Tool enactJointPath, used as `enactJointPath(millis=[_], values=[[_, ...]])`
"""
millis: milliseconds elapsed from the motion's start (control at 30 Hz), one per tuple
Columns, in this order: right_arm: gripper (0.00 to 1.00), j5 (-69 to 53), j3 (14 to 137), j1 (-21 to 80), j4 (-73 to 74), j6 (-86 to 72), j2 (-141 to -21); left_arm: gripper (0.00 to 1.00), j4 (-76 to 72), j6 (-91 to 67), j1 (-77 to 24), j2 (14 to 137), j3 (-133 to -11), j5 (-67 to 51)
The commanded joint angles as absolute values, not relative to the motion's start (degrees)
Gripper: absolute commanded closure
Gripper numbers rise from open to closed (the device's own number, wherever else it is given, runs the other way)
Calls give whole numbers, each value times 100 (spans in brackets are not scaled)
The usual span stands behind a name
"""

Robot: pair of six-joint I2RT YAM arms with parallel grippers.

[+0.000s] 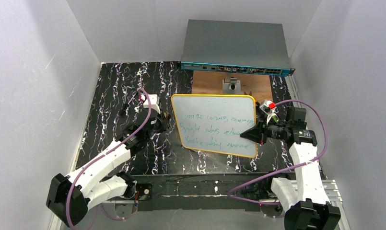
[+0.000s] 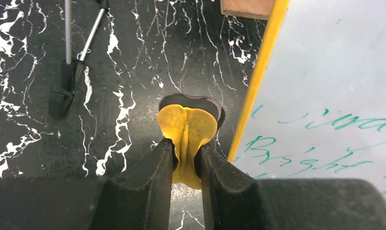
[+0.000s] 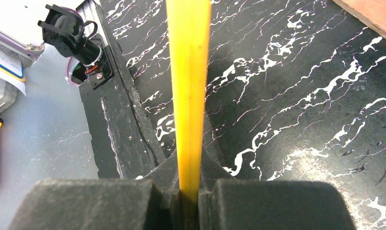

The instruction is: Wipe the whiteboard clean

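Note:
The whiteboard is held up over the black marbled table with a yellow rim and three lines of green handwriting. My right gripper is shut on its right edge; in the right wrist view the rim runs edge-on between the pinched jaws of the right gripper. My left gripper is shut on a yellow eraser pad with a dark underside. The left gripper holds it just left of the board's left rim, over the table. Green writing on the whiteboard shows beside it.
A grey network switch stands at the back, with a brown wooden board and a small camera stand in front of it. Two thin metal rods with black tips lie left of the eraser. White walls close in on both sides.

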State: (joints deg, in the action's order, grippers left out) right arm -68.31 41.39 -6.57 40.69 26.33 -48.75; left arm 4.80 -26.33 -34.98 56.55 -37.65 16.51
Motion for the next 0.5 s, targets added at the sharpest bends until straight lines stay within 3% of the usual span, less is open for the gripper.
enactJointPath(millis=[0, 200, 467], values=[[99, -7353, 4254, -642, 3921, 2727, -4799, 100, 349, -2346, -3480, 5436, -3905, 1160], [99, -7350, 4254, -650, 3920, 2721, -4798, 100, -523, -2240, -3622, 5730, -3933, 148], [99, -7335, 4245, -646, 3912, 2732, -4803, 100, -1324, -2421, -3682, 6373, -4059, 1289]])
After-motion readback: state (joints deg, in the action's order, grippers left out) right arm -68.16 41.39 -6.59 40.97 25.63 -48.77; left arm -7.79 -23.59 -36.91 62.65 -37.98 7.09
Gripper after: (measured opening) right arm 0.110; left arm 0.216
